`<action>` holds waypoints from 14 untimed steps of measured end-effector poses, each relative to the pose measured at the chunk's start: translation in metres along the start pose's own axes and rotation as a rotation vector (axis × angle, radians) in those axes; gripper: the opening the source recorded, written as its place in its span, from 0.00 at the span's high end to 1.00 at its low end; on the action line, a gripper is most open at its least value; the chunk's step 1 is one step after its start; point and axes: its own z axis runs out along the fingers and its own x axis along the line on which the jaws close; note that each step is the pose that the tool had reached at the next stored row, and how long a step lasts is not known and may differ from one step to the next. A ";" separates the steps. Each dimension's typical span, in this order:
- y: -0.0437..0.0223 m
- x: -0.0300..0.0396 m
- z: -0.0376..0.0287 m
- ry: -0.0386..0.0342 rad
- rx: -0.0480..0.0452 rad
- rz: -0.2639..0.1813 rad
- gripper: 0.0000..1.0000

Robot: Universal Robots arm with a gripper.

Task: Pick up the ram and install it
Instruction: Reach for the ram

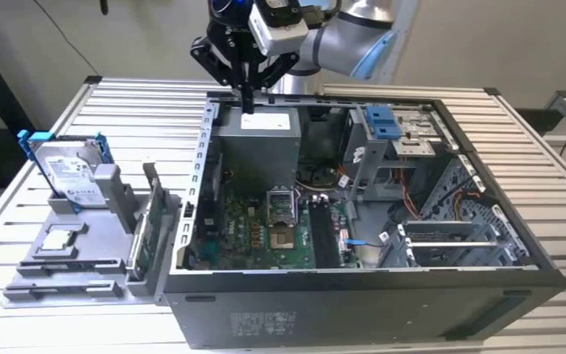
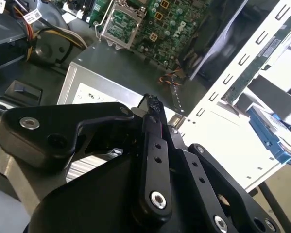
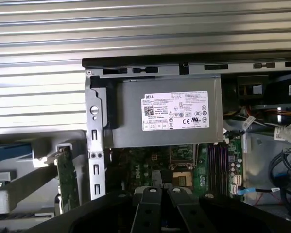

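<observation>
- Above the rear of the computer case point(image 1: 362, 299), straight over the grey power supply point(image 1: 263, 140) inside it: the gripper point(image 1: 248, 102); fingers point(image 2: 155, 145) pressed tip to tip in the second wrist view, nothing held between them.
- Outside the case, on the exterior view's left: a grey fixture point(image 1: 67, 291) carrying a hard drive point(image 1: 67, 175); also an upright green card point(image 1: 144, 240) just beside the case wall.
- Probably the ram point(image 1: 71, 266): the dark narrow strip lying across the fixture's end farthest from the case's rear; too small to confirm, so a judgement only.
- Inside the case, on the motherboard point(image 1: 253, 236) beside the processor socket point(image 1: 281, 210): long black memory slots point(image 1: 324, 230), apparently unfilled in the exterior and first wrist views; nothing installed yet.
- Step in hand, by judgement: the reach out of the case toward the ram, well apart from the gripper at present.
- To do it well:
  - clear the case wall and the upright card with height to spare;
  - spread the fingers before descending, not at the stick itself;
  - set the jaws across the board's thin faces, not along its length;
  - grip near the middle, for balance;
  - press on the board rather than hard on the chips;
  - lift straight up out of the fixture, without twist.
- Risks:
  - taking the green card beside the case for the ram;
  - a skewed or off-centre grip;
  - a knock against the case wall on the way across.
</observation>
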 end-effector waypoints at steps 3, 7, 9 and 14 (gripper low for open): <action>-0.0002 0.0038 0.0000 -0.0001 -0.0001 0.000 0.89; -0.0006 0.0082 -0.0001 0.0000 -0.0001 0.000 0.89; -0.0007 0.0111 -0.0001 0.0000 -0.0001 0.000 0.89; -0.0015 0.0220 -0.0003 0.0000 -0.0001 0.000 0.89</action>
